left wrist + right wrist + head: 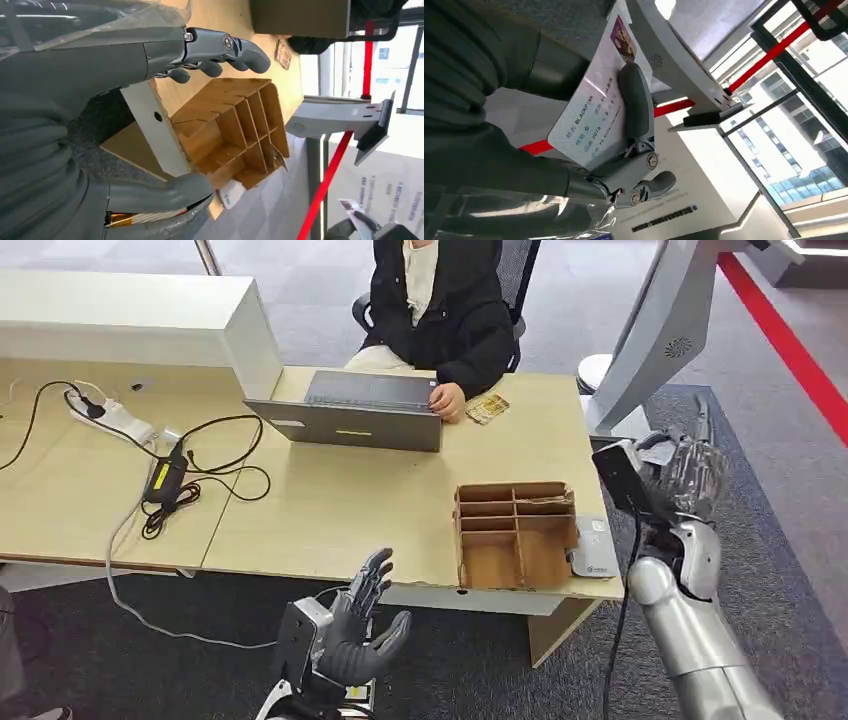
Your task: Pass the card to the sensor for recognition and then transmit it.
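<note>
My right hand (pixel 624 145) grips the card (pixel 591 110), a dark finger pressed across its printed face and the thumb behind it. In the head view that hand (pixel 685 475) is raised off the right end of the worktop (pixel 330 505), close below the slanted grey sensor stand (pixel 665 335); I think the card (pixel 655 452) is the pale sliver at the fingers there, though it is too small to be sure. My left hand (pixel 355 625) hangs in front of the worktop's near edge with its fingers spread and nothing in them. The left wrist view shows those fingers (pixel 235 47) apart, with the cardboard divider box (pixel 235 132) beyond them on the worktop's right corner. A person (pixel 440 305) sits across from me with a hand on a laptop (pixel 355 410).
</note>
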Available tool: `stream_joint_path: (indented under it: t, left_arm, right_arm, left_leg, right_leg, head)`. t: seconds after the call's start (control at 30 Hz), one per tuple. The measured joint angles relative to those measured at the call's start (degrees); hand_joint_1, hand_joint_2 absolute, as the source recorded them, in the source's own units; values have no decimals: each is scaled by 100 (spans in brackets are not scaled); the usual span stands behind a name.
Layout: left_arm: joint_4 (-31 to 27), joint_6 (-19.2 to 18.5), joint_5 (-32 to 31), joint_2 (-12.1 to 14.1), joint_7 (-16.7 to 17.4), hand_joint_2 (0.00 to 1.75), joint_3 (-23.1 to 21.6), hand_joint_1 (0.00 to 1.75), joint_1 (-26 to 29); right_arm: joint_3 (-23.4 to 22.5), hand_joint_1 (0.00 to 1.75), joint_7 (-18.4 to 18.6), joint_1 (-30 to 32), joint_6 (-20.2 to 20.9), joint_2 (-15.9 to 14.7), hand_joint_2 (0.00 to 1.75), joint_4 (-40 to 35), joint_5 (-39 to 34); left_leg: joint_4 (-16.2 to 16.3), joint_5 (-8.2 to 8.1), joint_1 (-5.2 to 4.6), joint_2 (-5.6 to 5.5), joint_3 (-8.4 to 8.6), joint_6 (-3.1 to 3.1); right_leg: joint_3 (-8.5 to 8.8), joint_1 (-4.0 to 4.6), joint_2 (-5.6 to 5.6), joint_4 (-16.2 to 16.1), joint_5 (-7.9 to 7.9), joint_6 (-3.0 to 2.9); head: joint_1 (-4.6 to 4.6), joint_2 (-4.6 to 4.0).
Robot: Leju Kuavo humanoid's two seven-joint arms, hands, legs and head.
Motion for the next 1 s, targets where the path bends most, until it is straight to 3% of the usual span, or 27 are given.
stream_joint_path:
  t: [0.47, 0.67, 1.0]
  left_arm:
    - [-66, 136, -20, 7, -9, 175, 2, 0, 28]
    - [-79, 376, 0, -55, -68, 175, 2, 0, 139]
    - [-81, 293, 74, -2, 20, 175, 0, 0, 93]
  right_arm:
    - [24, 175, -221, 21, 2, 26, 175, 934, 83]
    - [-59, 175, -350, 106, 0, 65, 175, 1366, 155]
    - [-127, 175, -378, 154, 0, 116, 175, 1718, 238]
  left_leg:
    - [-1, 0, 0, -1, -1, 0]
    - [-1, -1, 0, 0, -2, 0]
    - [-1, 0, 1, 0, -1, 0]
  right_leg:
    - [0, 0, 0, 0, 0, 0]
    - [-3, 0, 0, 0, -1, 0]
    - [-3, 1, 0, 1, -1, 0]
  head:
    - [-2, 0]
    - [0, 0]
    - [-2, 0]
